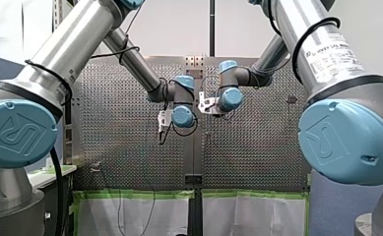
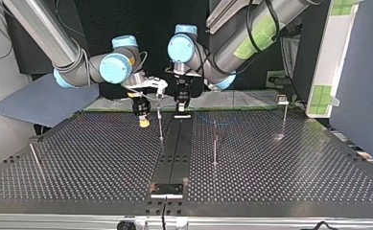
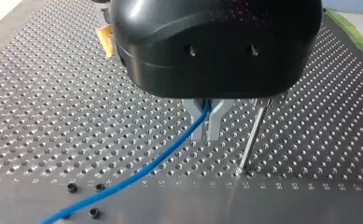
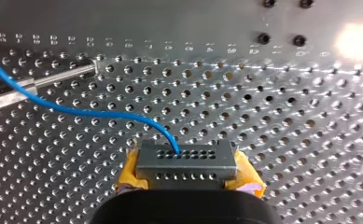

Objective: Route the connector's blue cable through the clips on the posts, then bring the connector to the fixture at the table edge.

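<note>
A grey connector (image 4: pixel 184 156) with rows of small holes sits between the yellow pads (image 4: pixel 247 178) of my right gripper (image 4: pixel 188 176), which is shut on it. The blue cable (image 4: pixel 76 111) leaves the connector's face and curves away over the perforated table. My left gripper (image 3: pixel 206 131), black with metal fingers (image 3: pixel 216 122), is shut on the blue cable (image 3: pixel 170 151) just above the plate, beside a thin post (image 3: pixel 253 137). In the top view my right gripper (image 2: pixel 143 120) and my left gripper (image 2: pixel 181 109) hang close together at the far middle. The fixture (image 2: pixel 166 189) sits at the near table edge.
More thin posts stand on the plate (image 2: pixel 102 158): one near the grippers (image 2: pixel 160 120), one in the middle (image 2: pixel 215 143), one with a clip at the top view's right (image 2: pixel 283 115), and a leaning one at its left (image 2: pixel 35 160). A dark strip (image 2: pixel 174 148) runs to the fixture.
</note>
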